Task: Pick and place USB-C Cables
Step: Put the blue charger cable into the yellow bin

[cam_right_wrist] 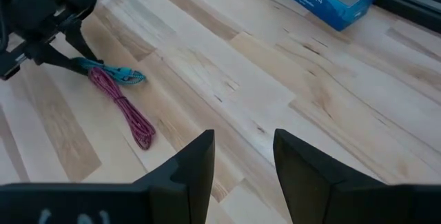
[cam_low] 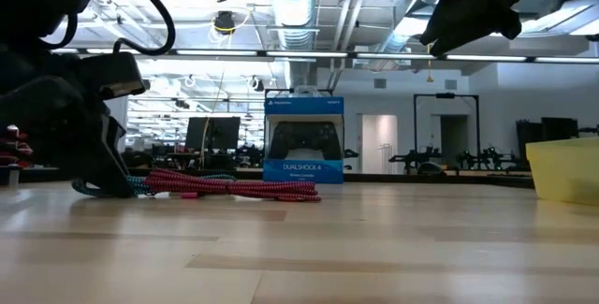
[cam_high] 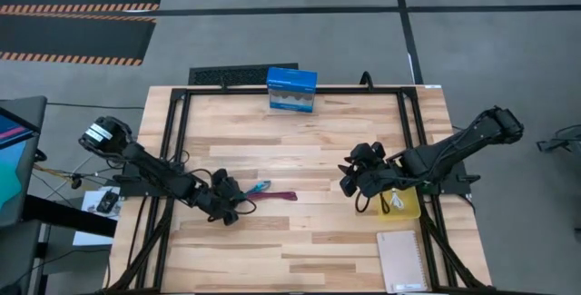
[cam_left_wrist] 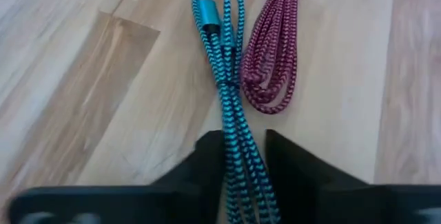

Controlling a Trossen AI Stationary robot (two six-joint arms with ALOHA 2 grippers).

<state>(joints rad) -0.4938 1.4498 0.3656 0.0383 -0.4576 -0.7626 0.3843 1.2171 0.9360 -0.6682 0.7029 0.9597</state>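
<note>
teal cable (cam_left_wrist: 227,93) pinched between left gripper (cam_left_wrist: 242,165) fingers left of table centre, maroon cable (cam_left_wrist: 272,52) just beside, right gripper (cam_right_wrist: 242,156) open, empty

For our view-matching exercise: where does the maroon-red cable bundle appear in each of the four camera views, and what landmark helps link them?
High view: maroon-red cable left of table centre, beside the teal cable.
Low view: lying left of centre, before the blue box.
Left wrist view: upper middle, alongside the teal cable.
Right wrist view: left part.
Shared landmark: the teal cable beside it, held by the left gripper.
</note>
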